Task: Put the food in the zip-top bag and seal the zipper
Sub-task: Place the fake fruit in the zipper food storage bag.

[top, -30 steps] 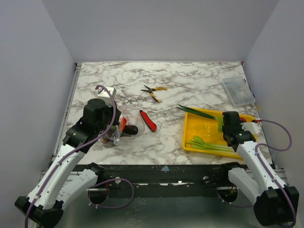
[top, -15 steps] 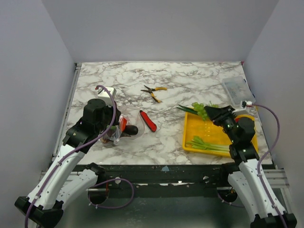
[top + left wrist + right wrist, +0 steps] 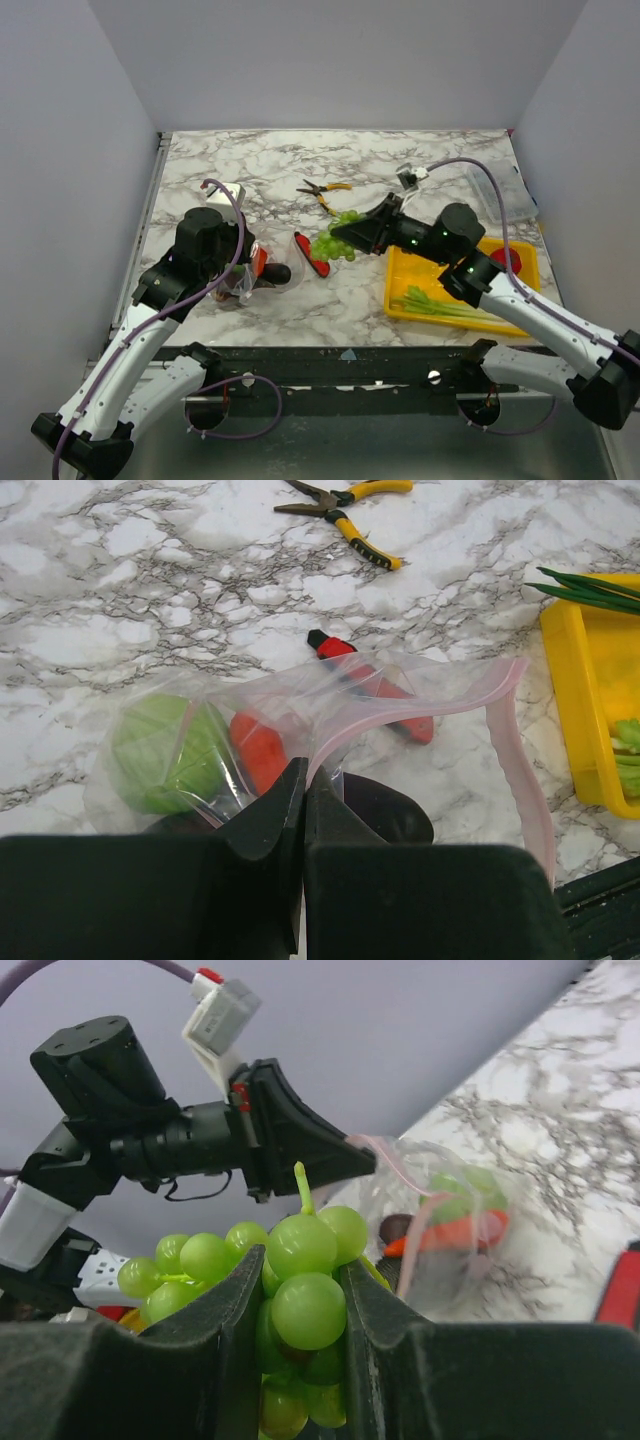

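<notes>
The zip-top bag point(image 3: 255, 276) lies left of centre, its mouth facing right. Through it in the left wrist view I see the green cabbage point(image 3: 168, 755), a red chilli point(image 3: 260, 752) and the dark aubergine point(image 3: 390, 805). My left gripper point(image 3: 303, 780) is shut on the pinkish zipper point(image 3: 420, 716) edge and holds the mouth up; it also shows in the top view point(image 3: 243, 272). My right gripper point(image 3: 350, 236) is shut on a bunch of green grapes point(image 3: 310, 1310) in the air just right of the bag; the grapes point(image 3: 335, 241) hang over the knife. Spring onions point(image 3: 440, 306) and a red tomato point(image 3: 505, 262) lie in the yellow tray.
The yellow tray point(image 3: 392, 292) stands at the front right. A red-handled knife point(image 3: 312, 255) lies at the bag's mouth, partly under the plastic point(image 3: 372, 683). Yellow-handled pliers point(image 3: 325, 193) lie behind it. A clear rigid box point(image 3: 500, 190) sits at the far right.
My right arm has swung left from the yellow tray, carrying the grapes to just right of the bag. The left arm and bag have not moved.
</notes>
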`<action>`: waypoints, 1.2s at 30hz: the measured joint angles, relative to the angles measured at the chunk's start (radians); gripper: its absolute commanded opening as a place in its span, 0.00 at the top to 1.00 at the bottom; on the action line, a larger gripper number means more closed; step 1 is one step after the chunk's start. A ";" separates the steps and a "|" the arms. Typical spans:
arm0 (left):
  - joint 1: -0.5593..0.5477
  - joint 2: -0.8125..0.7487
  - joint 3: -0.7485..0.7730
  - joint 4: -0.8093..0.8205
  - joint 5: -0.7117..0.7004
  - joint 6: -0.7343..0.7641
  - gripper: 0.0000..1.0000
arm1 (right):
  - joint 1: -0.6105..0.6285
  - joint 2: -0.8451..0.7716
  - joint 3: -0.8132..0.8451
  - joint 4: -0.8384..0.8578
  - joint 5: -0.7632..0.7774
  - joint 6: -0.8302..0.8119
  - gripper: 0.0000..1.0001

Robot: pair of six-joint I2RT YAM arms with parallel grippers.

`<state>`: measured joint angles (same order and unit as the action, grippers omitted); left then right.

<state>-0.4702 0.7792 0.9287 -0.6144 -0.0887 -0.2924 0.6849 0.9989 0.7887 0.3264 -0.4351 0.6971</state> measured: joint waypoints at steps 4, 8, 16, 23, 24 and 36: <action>0.000 0.001 0.000 0.000 0.000 0.000 1.00 | 0.187 0.145 0.111 -0.006 0.119 -0.082 0.96; 0.003 0.001 0.000 0.000 0.000 0.000 1.00 | 0.307 0.289 0.212 -0.057 0.241 -0.155 0.93; 0.003 0.001 0.000 0.000 0.000 0.000 1.00 | 0.430 0.449 0.367 -0.204 0.522 -0.258 0.88; 0.003 -0.002 0.000 0.000 0.000 0.000 1.00 | 0.481 0.503 0.433 -0.249 0.672 -0.306 0.71; 0.004 -0.002 0.000 0.000 0.000 0.000 1.00 | 0.486 0.514 0.442 -0.253 0.694 -0.307 0.67; 0.003 -0.004 -0.002 0.000 0.000 0.000 1.00 | 0.496 0.646 0.571 -0.374 0.879 -0.322 0.07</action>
<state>-0.4667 0.7753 0.9272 -0.6144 -0.0883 -0.2924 1.1809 1.6451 1.3594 -0.0479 0.4438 0.3756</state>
